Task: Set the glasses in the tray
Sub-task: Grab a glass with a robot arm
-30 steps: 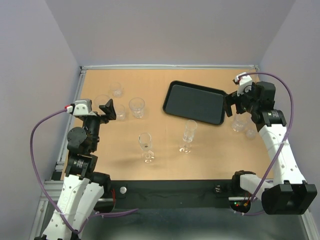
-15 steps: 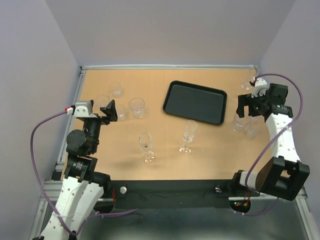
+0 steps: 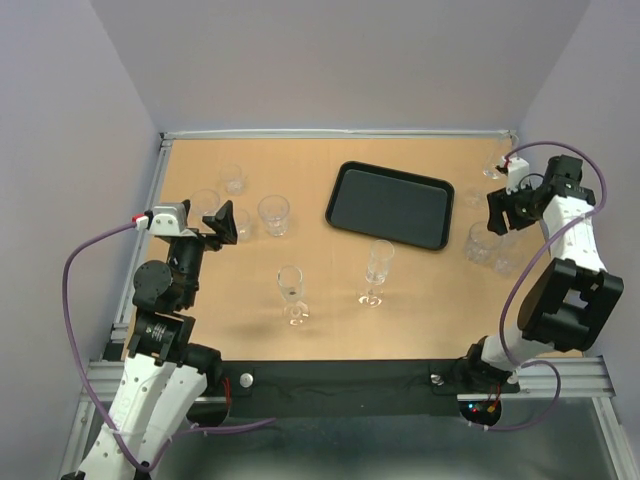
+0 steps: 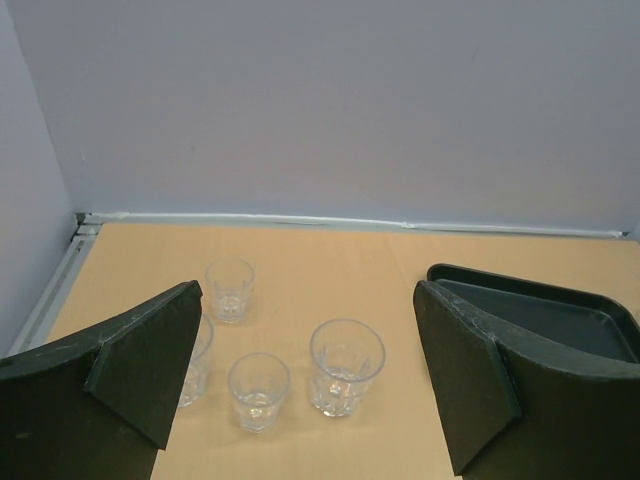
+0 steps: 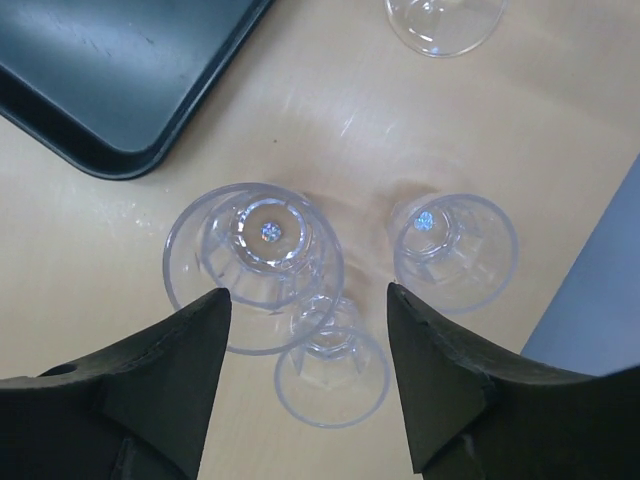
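Note:
The black tray (image 3: 390, 205) lies at the back middle with nothing in it. Several clear tumblers (image 3: 274, 214) stand at the left, and two stemmed glasses (image 3: 290, 292) (image 3: 377, 270) stand in the middle. More tumblers (image 3: 482, 243) cluster at the right. My left gripper (image 3: 222, 222) is open and empty, held above the left tumblers (image 4: 346, 366). My right gripper (image 3: 506, 212) is open and empty, pointing down over the right cluster. In the right wrist view a small tumbler (image 5: 332, 385) sits between its fingers (image 5: 180, 370), with a wide tumbler (image 5: 255, 265) and another tumbler (image 5: 455, 250) beside it.
The right cluster stands close to the table's right edge and the side wall (image 5: 600, 300). The tray corner (image 5: 110, 80) lies just left of it. Another glass (image 5: 445, 20) stands further back. The tray's left end (image 4: 540, 305) shows to the right of the left gripper.
My right arm has swung right, away from the tray's right edge, and now hangs over the right cluster of tumblers. The left gripper has barely moved.

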Robot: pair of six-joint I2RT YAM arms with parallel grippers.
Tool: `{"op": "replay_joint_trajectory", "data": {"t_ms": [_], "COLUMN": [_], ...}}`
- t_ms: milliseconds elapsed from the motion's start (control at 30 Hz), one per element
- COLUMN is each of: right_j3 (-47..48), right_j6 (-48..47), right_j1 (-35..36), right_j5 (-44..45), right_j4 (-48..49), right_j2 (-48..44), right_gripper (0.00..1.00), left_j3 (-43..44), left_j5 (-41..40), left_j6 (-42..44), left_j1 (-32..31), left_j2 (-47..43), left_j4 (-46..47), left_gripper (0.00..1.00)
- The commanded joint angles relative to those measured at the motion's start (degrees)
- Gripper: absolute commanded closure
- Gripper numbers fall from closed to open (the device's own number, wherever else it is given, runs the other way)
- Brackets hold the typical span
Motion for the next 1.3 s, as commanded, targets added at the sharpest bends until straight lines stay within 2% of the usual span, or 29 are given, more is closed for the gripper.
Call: {"op": "replay_joint_trajectory", "data": {"t_ms": [0,133,200,633,833,900,933,1233,1267], "right_j3": [4.34,6.54,7.24,10.59,12.17,12.08,12.08,11.38,11.81], "right_j6": [-11.92,-18.97,-21.70,-25.05,-25.40,-25.75,-26.01,-26.63,-26.63], "right_j1": [-0.42,-0.42,-0.42,-0.42,-0.33,-0.33,-0.33,-0.24,-0.24], "right_j5": [-0.47,-3.45,-4.51,-7.15,-8.03,-8.03,-7.94,-8.64,-8.99], "right_j4": [-4.82,-7.10,-8.24,-10.27,-10.71,-10.80,-10.97,-12.20,-12.72], "right_j2": [2.64,4.92,6.15,13.54,15.82,16.53,16.88,16.62,16.27], "right_gripper": [0.32,0.40,0.41,0.47,0.53,0.57,0.63,0.93,1.00], "left_j3": [-0.07,-0.07,-0.07,-0.16,-0.16,-0.16,-0.16,-0.16,-0.16], "left_j5": [0.83,0.65,0.65,0.56,0.56,0.56,0.48,0.48,0.56], "left_j6": [0.79,0.88,0.96,0.96,0.96,1.05,1.05,1.05,1.05], "left_j1": [-0.36,-0.45,-0.45,-0.45,-0.45,-0.36,-0.45,-0.45,-0.45], "left_j2": [-0.44,-0.09,-0.09,0.61,0.79,0.79,0.79,0.61,0.70], "left_j4": [3.46,3.37,3.46,3.28,3.37,3.28,3.28,3.19,3.28], "left_gripper": [0.01,0.01,0.01,0.01,0.01,0.01,0.01,0.01,0.01]}}
